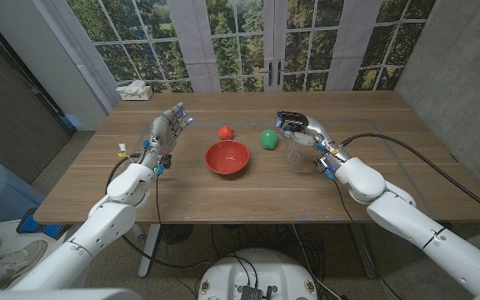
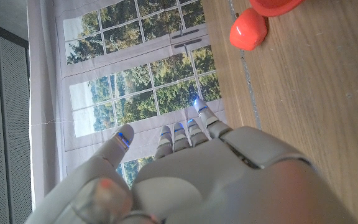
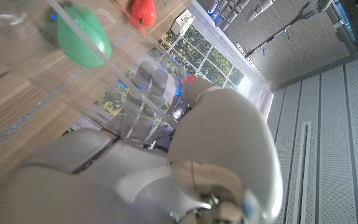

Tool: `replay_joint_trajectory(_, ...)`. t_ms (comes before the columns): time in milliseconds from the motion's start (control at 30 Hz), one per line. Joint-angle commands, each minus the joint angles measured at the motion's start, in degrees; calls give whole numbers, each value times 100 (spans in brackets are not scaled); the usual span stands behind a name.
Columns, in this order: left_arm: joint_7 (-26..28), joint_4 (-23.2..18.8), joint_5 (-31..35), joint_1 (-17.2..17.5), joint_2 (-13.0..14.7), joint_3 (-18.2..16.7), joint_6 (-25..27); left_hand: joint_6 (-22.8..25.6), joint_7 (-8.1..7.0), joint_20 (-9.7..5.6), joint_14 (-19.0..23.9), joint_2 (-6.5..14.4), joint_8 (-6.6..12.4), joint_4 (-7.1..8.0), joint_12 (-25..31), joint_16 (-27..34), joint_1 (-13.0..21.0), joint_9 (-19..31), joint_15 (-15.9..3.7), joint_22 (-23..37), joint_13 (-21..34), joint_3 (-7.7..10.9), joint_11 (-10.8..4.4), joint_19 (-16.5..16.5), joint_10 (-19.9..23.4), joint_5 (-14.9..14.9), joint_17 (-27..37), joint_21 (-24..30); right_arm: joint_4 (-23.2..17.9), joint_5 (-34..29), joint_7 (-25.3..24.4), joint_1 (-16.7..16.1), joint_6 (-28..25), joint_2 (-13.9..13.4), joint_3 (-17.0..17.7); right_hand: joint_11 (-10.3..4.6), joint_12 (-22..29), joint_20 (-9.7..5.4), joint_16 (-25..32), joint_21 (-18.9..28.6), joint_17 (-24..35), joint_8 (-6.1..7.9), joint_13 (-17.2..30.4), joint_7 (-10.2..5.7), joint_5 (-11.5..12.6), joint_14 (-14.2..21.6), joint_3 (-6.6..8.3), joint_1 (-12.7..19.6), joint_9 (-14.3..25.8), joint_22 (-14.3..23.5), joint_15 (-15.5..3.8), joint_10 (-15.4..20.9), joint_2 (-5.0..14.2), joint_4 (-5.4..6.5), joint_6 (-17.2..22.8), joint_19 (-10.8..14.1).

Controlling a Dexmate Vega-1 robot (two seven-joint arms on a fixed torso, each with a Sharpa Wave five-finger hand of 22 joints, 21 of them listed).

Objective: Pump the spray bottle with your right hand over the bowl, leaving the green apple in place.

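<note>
1. My right hand (image 1: 302, 130) grips the clear spray bottle (image 1: 295, 147); bottle stands on the surface (image 1: 373, 179), just right of the green apple (image 1: 268, 138).
2. Red bowl (image 1: 227, 157) sits mid-surface, left of the apple; small red fruit (image 1: 226, 132) just behind it.
3. My left hand (image 1: 163, 133) is raised left of the bowl, fingers apart, holding nothing.
4. Right wrist view: fingers (image 3: 145, 78) wrapped on the bottle's clear wall (image 3: 98, 93), apple (image 3: 82, 42) seen through it; head view can't show that wrap.
5. Left wrist view: red fruit (image 2: 248, 33) and bowl rim (image 2: 272, 6) beyond my fingertips (image 2: 201, 111).

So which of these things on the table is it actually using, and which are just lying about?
In use: spray bottle, held by the right hand; red bowl; green apple, to be left alone.

Lying about: small red fruit, tissue box, idle left hand.
</note>
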Motion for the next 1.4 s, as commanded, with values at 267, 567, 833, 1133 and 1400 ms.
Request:
replay_joint_trajectory(267, 60, -82, 13, 173, -7, -110, -115, 28, -31, -23, -20, 364, 5, -17, -13, -19, -58, 28, -71, 27, 17, 57, -23, 62, -24, 8, 4, -40, 6, -63, 443, 447, -194, -17, -297, 27, -5, -724, 41, 114, 65, -30, 51, 21, 0, 71, 388, 139, 25, -85, -864, -2, 158, -190, -9, -28)
replay_joint_trajectory(567, 96, -98, -18, 260, -31, -153, -136, 27, -29, -24, -24, 364, 5, -17, -15, -20, -63, 28, -71, 28, 17, 62, -25, 66, -30, 9, 4, -57, 89, -117, 581, 673, -296, 30, -434, 33, -21, -725, 41, 160, 64, -41, 40, 15, 6, 58, 394, 142, 25, -143, -866, -6, 156, -193, -21, -39)
replay_joint_trajectory(833, 70, -43, -23, 258, -53, -163, -170, 22, -30, -23, -26, 365, 3, -18, -17, -21, -66, 27, -72, 28, 17, 66, -23, 70, -36, 10, 4, -73, 217, -113, 710, 876, -352, 122, -563, 35, -27, -736, 52, 191, 66, -45, 43, 31, 10, 64, 395, 134, 21, -203, -865, -6, 153, -187, -13, -42)
replay_joint_trajectory(1133, -11, 62, -61, 195, -78, -162, -198, 21, -30, -23, -28, 365, 3, -18, -16, -22, -71, 28, -73, 29, 17, 71, -19, 78, -36, 11, 3, -91, 269, -185, 801, 1066, -427, 182, -686, 33, -36, -734, 61, 243, 67, -45, 41, 45, 17, 65, 399, 136, 36, -267, -867, -3, 152, -192, -14, -52)
replay_joint_trajectory(1400, -106, 175, -137, 157, -108, -171, -233, 22, -31, -21, -27, 364, 4, -19, -16, -21, -74, 28, -73, 29, 17, 74, -20, 81, -37, 11, 3, -105, 266, -281, 908, 1241, -536, 202, -796, 43, -24, -741, 64, 278, 66, -51, 78, 39, 24, 57, 405, 137, 31, -310, -867, -16, 151, -193, -4, -68)
